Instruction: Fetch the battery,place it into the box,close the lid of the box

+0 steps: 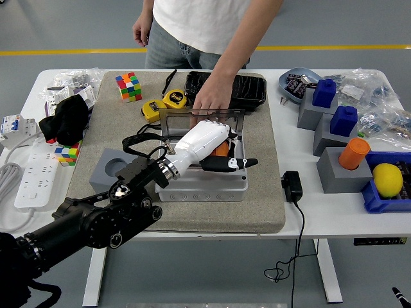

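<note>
A grey box (202, 187) stands on the beige mat (270, 205) in the middle of the table. Its clear lid (186, 117) is upright, and a person's hand (210, 101) holds it at the top edge. My left hand (229, 162) reaches into the box from the left, its black fingers stretched out flat to the right. An orange battery (222, 149) lies inside the box, just behind and partly under the white palm. The fingers do not look closed on it. Only the tip of my right hand is in view, at the bottom right corner.
Behind the box are two yellow tape measures (173, 98), a colour cube (129, 86) and a black tray (226, 88). A grey block with a hole (114, 169) sits left of the box. A black adapter (292, 186) lies to its right. Further right stand grey blocks (337, 170).
</note>
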Robot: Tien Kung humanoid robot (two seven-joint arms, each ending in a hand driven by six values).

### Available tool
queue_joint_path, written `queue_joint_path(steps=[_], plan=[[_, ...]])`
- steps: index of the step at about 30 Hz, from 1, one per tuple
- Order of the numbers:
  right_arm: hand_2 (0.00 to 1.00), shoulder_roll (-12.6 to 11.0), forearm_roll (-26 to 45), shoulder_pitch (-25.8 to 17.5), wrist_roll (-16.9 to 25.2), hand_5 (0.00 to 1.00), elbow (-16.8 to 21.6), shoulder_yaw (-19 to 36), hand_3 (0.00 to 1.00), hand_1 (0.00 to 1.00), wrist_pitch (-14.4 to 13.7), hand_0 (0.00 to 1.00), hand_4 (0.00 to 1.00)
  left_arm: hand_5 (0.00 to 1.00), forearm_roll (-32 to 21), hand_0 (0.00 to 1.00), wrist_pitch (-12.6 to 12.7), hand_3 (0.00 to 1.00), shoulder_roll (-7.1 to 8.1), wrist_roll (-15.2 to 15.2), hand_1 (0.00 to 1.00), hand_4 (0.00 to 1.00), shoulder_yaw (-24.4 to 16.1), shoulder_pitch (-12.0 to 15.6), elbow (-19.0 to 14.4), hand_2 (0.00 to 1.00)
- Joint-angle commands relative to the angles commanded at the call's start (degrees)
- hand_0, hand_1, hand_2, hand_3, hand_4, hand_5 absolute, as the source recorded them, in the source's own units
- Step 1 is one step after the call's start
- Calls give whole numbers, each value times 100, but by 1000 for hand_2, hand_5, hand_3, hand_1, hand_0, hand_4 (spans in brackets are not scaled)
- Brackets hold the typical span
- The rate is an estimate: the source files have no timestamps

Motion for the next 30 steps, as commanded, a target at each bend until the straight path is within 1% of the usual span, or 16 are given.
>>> queue_joint_path(steps=[3,4,6,9,10,11,15,16,19,21,22,23,25,27,28,30], plan=[[732,-2,2,1,2,998,-3,2,760,751,-1,793,998,998,48,346,-136,513,37,60,298,978,-58,-18,-21,223],[732,-3,4,0,3,998,-4,2,760,751,-1,792,998,998,57,888,-162,635,42,71,701,998,-67,-21,-22,631],[732,-3,5,0,2,998,-3,5,760,751,-1,792,998,998,75,888,-250,635,52,111,701,998,-98,-21,-25,631],[732,0,-4,-4,-1,998,-1,17,760,751,3,792,998,998,108,888,-313,635,70,136,701,998,-123,-8,-47,631],[730,1,-12,-4,-3,998,0,25,760,747,4,792,998,998,125,975,-360,664,89,167,768,998,-140,5,-90,705],[730,2,-17,-4,-3,998,2,33,760,747,5,792,998,998,144,975,-373,664,103,182,768,998,-148,14,-124,705],[730,2,-31,-8,-6,998,3,65,760,747,8,792,998,998,270,975,-392,664,234,292,768,998,-195,101,-485,705],[730,0,-35,-9,-5,998,4,78,760,744,8,792,998,998,387,858,-390,608,301,368,647,995,-241,156,-682,607],[730,-1,-35,-9,-5,998,-2,97,760,744,4,792,998,998,616,858,-483,608,447,564,647,995,-367,282,-1257,607],[730,0,-61,-17,-5,998,5,141,760,744,3,792,998,998,820,858,-859,608,584,843,647,995,-526,402,-1676,607],[728,1,-61,-18,-7,998,4,146,759,743,3,792,998,998,915,533,-1083,552,638,992,531,998,-604,450,-1911,556],[728,3,-62,-20,-8,998,3,158,759,743,3,792,998,998,951,533,-1304,552,697,1144,531,998,-689,503,-2135,556],[728,7,-74,-25,-9,998,5,188,759,743,4,792,998,998,753,533,-1818,552,803,1630,531,998,-916,603,-2637,556],[728,12,-88,-29,-13,998,7,205,759,743,3,792,998,998,353,533,-2232,552,863,2035,531,998,-1185,700,-3049,556],[731,15,-92,-31,-15,998,7,210,759,741,2,792,998,972,130,478,-2456,544,872,2259,535,998,-1356,748,-3273,569],[731,22,-90,-35,-15,998,4,210,759,741,0,792,998,972,-429,478,-3014,544,852,2818,535,998,-1777,807,-3827,569]])
